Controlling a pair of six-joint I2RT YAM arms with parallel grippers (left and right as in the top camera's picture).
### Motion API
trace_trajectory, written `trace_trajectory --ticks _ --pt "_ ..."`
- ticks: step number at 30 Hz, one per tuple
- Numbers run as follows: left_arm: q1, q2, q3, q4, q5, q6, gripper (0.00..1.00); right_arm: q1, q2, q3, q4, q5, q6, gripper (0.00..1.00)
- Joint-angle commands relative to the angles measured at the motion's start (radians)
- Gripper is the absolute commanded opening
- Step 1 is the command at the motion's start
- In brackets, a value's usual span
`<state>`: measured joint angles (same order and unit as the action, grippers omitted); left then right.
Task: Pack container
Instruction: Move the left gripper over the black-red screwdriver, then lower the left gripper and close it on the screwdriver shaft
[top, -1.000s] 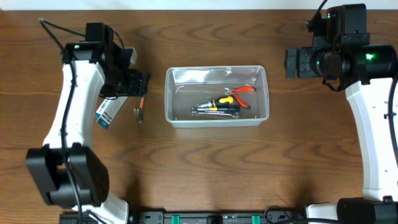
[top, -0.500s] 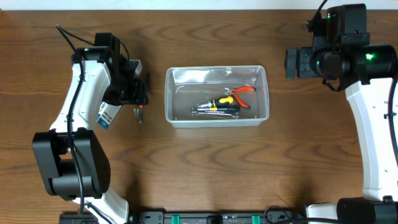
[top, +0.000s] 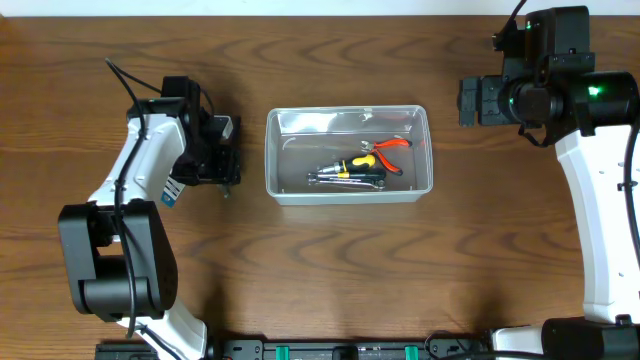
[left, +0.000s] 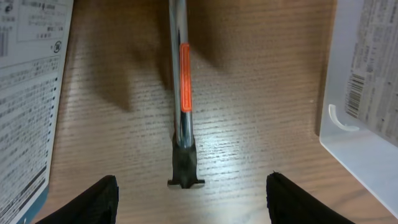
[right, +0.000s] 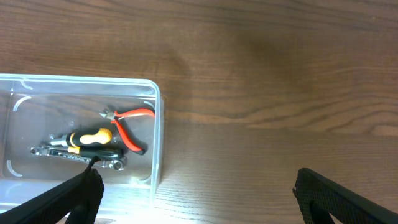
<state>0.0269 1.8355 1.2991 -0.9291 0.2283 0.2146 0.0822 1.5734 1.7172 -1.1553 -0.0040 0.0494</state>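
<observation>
The clear plastic container (top: 347, 192) stands mid-table and holds red-handled pliers (top: 388, 146), a yellow-handled screwdriver (top: 356, 164) and a wrench (top: 335, 178). A slim metal tool with an orange strip (left: 185, 87) lies on the wood left of the container; in the overhead view only its tip (top: 226, 186) shows. My left gripper (left: 190, 186) is open and low over that tool's dark end, one finger on each side, not touching it. My right gripper (right: 196, 186) is open and empty, high at the right of the container (right: 157, 130).
A white-and-blue cardboard box (top: 169, 189) lies just left of the slim tool, close to my left fingers (left: 28, 106). The container's wall (left: 367, 106) is close on the tool's other side. Bare wood lies in front of and right of the container.
My left gripper has swung toward the front and come down over the slim tool. The right arm and the container have not moved.
</observation>
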Motion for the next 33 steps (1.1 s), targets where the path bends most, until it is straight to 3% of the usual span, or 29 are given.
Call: trace_trajectory --ticks 1,27,33 --pt "0.000 0.007 -0.023 0.020 -0.012 0.013 0.64 -0.003 0.004 0.003 -0.001 0.000 0.013 0.99" --pt "-0.031 0.114 -0.065 0.105 -0.012 0.013 0.58 -0.003 0.004 0.003 -0.001 0.000 0.013 0.99" --pt "-0.042 0.119 -0.065 0.106 -0.012 0.013 0.47 -0.002 0.004 0.003 -0.001 0.000 0.013 0.99"
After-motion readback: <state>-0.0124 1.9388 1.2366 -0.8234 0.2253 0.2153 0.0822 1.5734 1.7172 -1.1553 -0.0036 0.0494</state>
